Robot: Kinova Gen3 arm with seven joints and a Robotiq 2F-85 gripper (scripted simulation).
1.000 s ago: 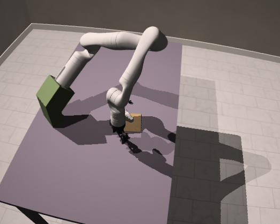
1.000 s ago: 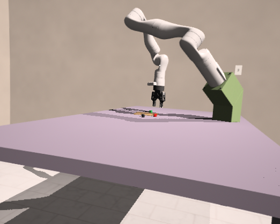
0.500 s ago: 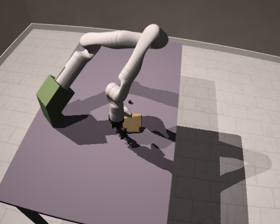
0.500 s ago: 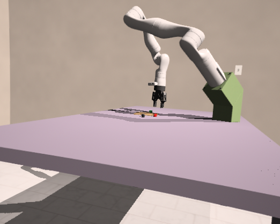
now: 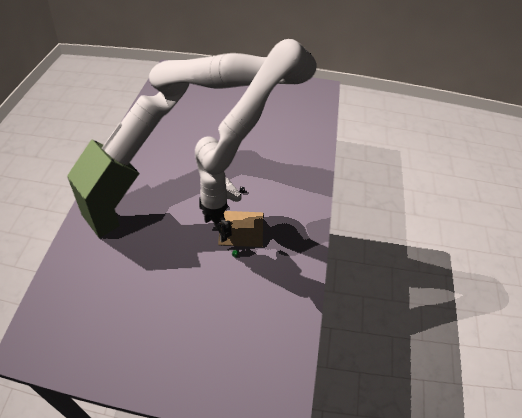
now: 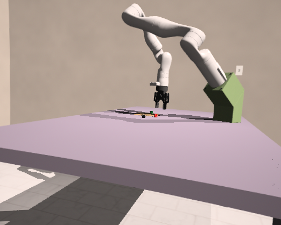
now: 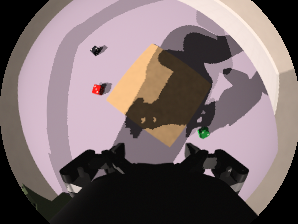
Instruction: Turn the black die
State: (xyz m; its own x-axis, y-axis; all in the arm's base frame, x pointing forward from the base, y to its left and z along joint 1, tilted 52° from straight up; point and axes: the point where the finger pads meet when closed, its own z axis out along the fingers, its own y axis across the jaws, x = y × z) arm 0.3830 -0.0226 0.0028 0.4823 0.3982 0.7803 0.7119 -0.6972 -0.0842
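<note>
Surface: one broad mauve tabletop [image 5: 148, 320] [image 6: 141, 140] [image 7: 37, 95], carrying everything.
Mat: tan, flat, square-cornered [image 5: 248, 237] [image 7: 132, 85].
Claw: [image 5: 224, 231] [image 6: 160, 108] [image 7: 154, 149] spread wide, grasping nothing, above the surface.
Black die: [image 5: 243, 190] [image 6: 143, 115] [image 7: 95, 50] off the mat, near the red die [image 6: 155, 115] [image 7: 97, 89]; probably light, stiff, somewhat slippery; best pinched across opposite side faces.
Its look: small dark cube, pale pips, top number unreadable.

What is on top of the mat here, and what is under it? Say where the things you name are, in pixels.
Only shadow shows on the mat [image 5: 253, 237] [image 6: 141, 114] [image 7: 132, 90]; no die rests on it. What lies beneath is covered by the mat itself, so it can't be seen.
</note>
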